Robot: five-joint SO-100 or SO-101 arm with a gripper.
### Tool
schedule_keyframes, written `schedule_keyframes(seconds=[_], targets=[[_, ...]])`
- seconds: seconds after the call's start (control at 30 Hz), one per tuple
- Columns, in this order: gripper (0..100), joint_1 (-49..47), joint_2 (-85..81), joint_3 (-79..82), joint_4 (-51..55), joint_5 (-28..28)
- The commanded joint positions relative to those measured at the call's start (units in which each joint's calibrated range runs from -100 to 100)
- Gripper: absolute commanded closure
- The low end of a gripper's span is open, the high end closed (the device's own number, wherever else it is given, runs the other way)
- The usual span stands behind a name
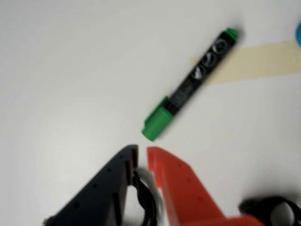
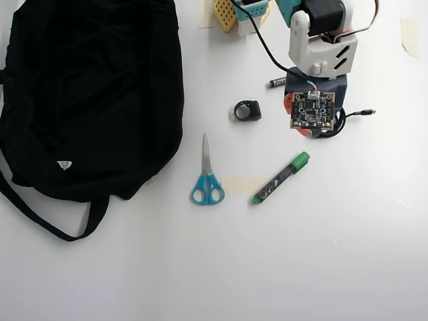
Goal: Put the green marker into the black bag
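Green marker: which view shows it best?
Wrist view: the green marker is close and large, cap, barrel and white markings visible, though slightly blurred. In the overhead view it is small but sharp, lying whole beside the tape.

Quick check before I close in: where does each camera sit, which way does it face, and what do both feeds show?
Wrist view: rides on the arm, looking down past the gripper, whose black and orange fingers enter from below, nearly closed, at the green marker on tape.
Overhead view: fixed above, facing straight down on the black bag, scissors, marker and the arm at top.
Shared: marker and tape.
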Motion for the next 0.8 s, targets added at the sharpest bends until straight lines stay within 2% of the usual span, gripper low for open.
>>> schedule_keyframes(seconds=[0.0, 0.3, 0.77], targets=[[98, -0.58, 1.62, -5.82, 0.34, -0.23], [98, -0.28, 6.1, -7.97, 0.6, -3.95], [98, 0.77, 10.16, -8.06, 9.81, -7.05]])
